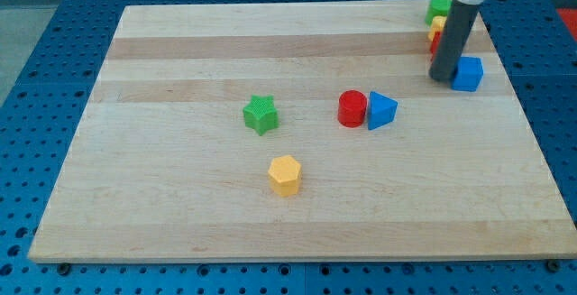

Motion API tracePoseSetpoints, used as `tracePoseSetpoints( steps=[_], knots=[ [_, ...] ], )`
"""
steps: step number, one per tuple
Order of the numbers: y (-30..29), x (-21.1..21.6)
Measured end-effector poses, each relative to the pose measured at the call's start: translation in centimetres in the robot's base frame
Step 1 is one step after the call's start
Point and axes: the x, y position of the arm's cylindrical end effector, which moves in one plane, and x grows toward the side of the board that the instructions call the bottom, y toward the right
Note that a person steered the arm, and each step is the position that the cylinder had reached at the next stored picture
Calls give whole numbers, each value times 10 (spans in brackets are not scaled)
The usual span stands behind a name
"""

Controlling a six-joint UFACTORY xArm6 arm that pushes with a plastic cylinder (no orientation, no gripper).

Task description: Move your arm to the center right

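Observation:
My rod comes down from the view's top right, and my tip (pixel 442 78) rests on the wooden board (pixel 180 214), touching or nearly touching the left side of a blue block (pixel 469 74). Behind the rod, near the board's top right corner, stand a green block (pixel 439 7), a yellow block (pixel 436 23) and a red block (pixel 434 41), partly hidden by the rod. A red cylinder (pixel 352 109) and a blue triangular block (pixel 381 111) sit side by side near the middle. A green star (pixel 261 115) lies left of them. A yellow hexagonal block (pixel 285 175) lies below.
The board lies on a blue perforated table (pixel 54 60) that surrounds it on all sides. The board's right edge runs just right of the blue block.

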Motion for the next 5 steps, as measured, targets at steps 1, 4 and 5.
tracePoseSetpoints(
  steps=[1,4,5],
  knots=[
    [0,0],
    [-34,22],
    [-26,50]
  ],
)
